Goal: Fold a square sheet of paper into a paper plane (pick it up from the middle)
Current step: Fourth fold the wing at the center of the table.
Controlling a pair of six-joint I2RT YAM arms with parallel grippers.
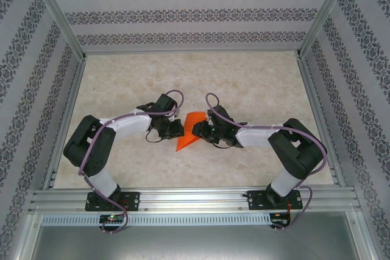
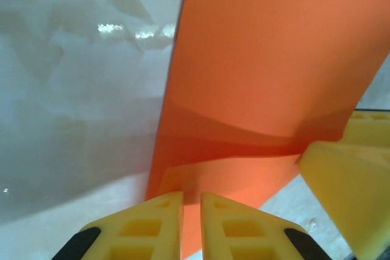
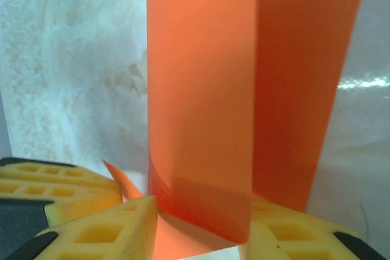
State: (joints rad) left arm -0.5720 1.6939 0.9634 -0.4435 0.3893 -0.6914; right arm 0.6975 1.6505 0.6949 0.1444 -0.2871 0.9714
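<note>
On the pale marbled tabletop (image 1: 256,89), your thin orange square sheet of paper (image 1: 190,131) is lying part-folded between both arms. Keep edges aligned while creasing. Left gripper (image 2: 192,202) jaws are nearly closed, pinching its edge; right gripper (image 3: 201,220) jaws are around a fold, part-open.

Paper (image 1: 190,131) mid-table, between left claw (image 1: 175,128) and right claw (image 1: 204,133).

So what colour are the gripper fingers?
Yellow fingers, clearest in the left wrist view, beside the orange paper.
</note>
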